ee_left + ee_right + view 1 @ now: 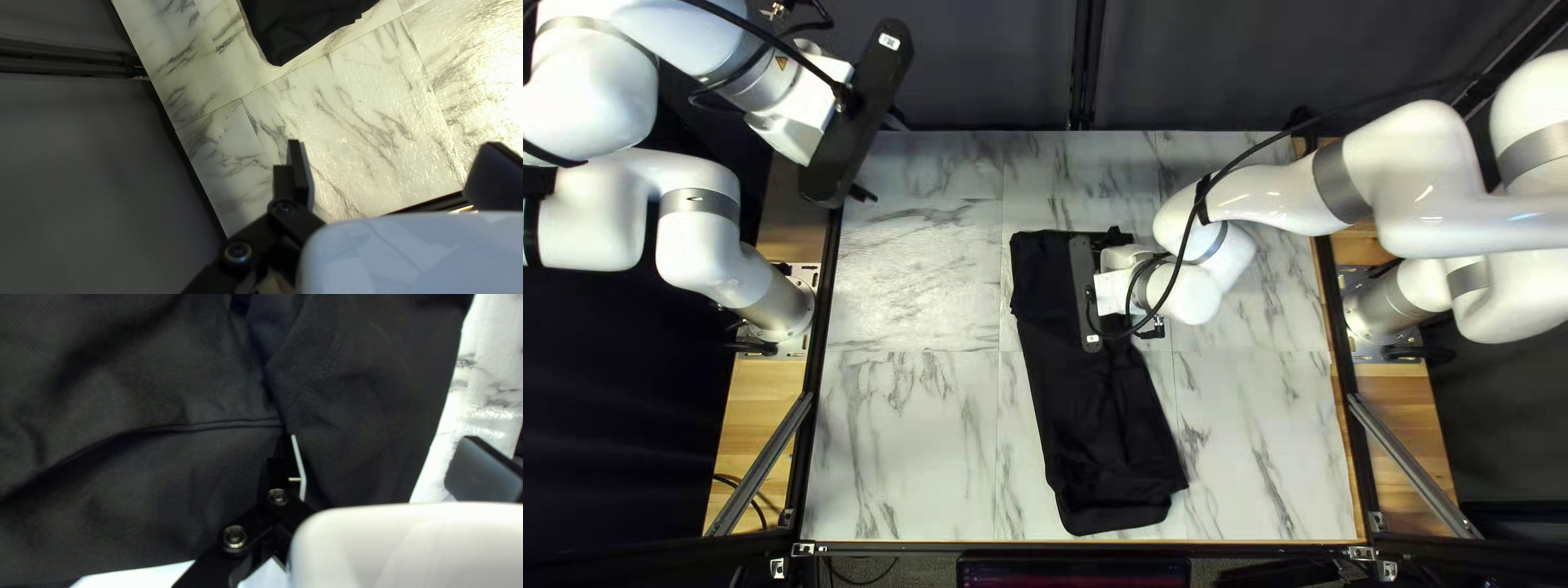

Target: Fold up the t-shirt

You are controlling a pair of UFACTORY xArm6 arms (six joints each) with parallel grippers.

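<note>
T-shirt cloth [1100, 436], black and matte, lies in a long, narrow bundle across the middle of the white, grey-veined marbled surface [915, 272], its wider end close to the near edge. We judge the fold to be partly made, with layers uneven at that end. Our left gripper [393, 142], with black parallel fingers, is spread wide with nothing between them, raised well apart from the shirt. Our right gripper [382, 438], of the same black build, also stands wide, low over the bundle's far part; one finger is at a crease beside a double-stitched seam [218, 424]. Whether that finger presses on the fabric we cannot tell.

The likeliest trouble is a poor pinch: closing here, we could catch only the top layer, so the lower ones stay behind and the fold shears open. Going too low could drag the whole bundle askew, since the surface looks smooth and nothing pins the near end. A fingertip snagging in the crease on the way up could pull the layers apart. The loose, stepped edges at the near end could also bunch if we fold across them without smoothing first.

As for writing, a small white label [890, 41] sits on our left gripper's dark housing, and a yellow triangular sticker [782, 62] on that arm's wrist. We make out no lettering on the visible cloth.
</note>
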